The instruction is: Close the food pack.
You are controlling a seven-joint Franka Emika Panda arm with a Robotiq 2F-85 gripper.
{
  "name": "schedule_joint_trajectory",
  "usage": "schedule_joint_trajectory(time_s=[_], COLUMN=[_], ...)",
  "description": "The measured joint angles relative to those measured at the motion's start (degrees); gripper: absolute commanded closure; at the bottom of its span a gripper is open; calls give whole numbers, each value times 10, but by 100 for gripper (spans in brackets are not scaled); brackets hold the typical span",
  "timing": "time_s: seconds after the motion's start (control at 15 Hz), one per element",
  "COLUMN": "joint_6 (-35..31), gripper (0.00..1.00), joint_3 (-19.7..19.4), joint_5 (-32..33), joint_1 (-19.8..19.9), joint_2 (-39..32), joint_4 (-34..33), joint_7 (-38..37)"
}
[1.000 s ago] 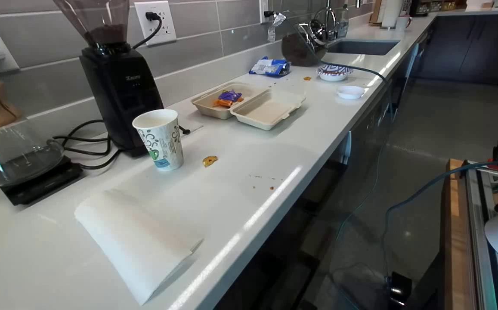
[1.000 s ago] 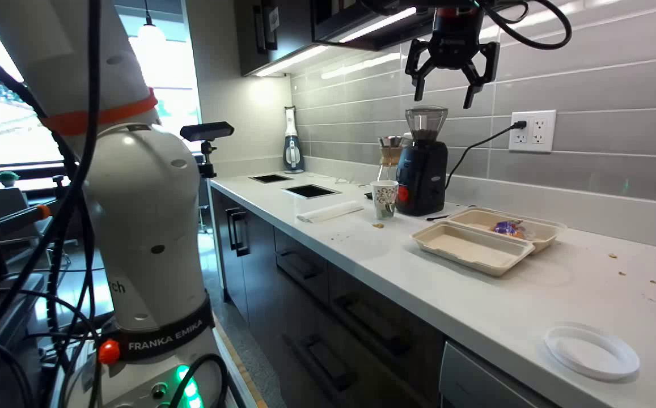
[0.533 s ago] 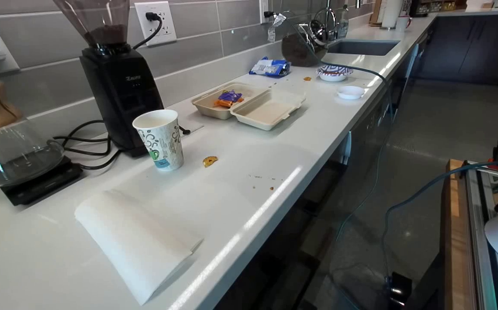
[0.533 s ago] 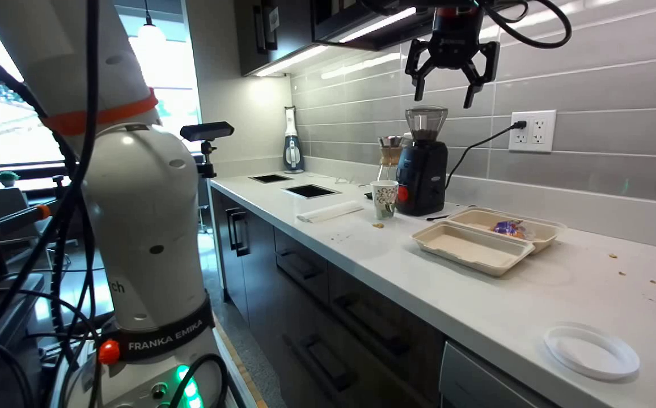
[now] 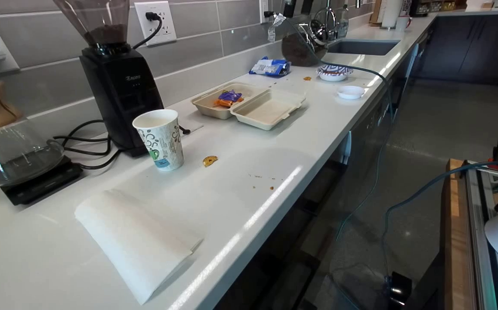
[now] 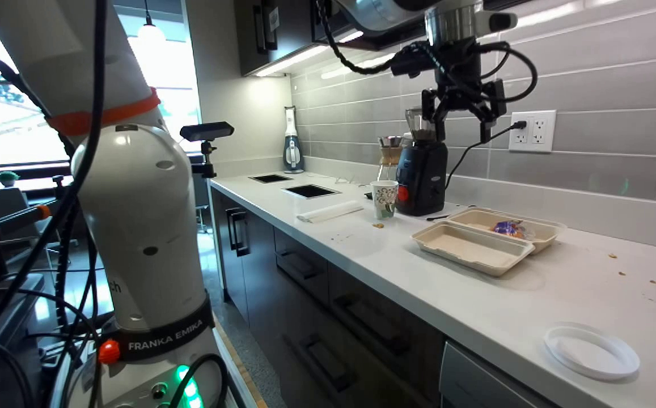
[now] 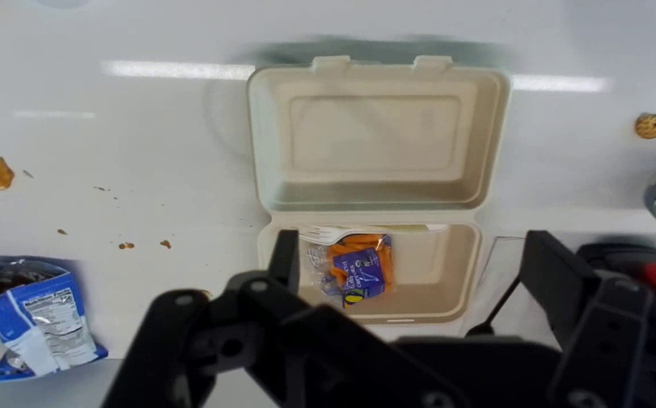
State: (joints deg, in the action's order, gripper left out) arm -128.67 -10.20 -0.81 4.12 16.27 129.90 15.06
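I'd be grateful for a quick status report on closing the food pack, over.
Pincer open, hovering, holding nothing. Food pack lying open, both halves facing up. Snack bag and white fork in one half, probably not blocking closure.

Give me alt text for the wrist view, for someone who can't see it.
An open takeout clamshell lies on a white countertop, one half holding a bag of carrots and a white fork. The gripper, spread wide, juts in from the bottom; a blue snack bag lies lower left.
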Motion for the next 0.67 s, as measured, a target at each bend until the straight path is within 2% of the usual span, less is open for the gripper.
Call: schedule_joint_trajectory(time_s=[0.33,0.67], joint_6=[-97,-135], gripper=[0,0], joint_3=[21,49], joint_5=[1,22], joint_1=[18,48], joint_2=[-7,-35], joint_4=[108,137], joint_7=[-157,-323])
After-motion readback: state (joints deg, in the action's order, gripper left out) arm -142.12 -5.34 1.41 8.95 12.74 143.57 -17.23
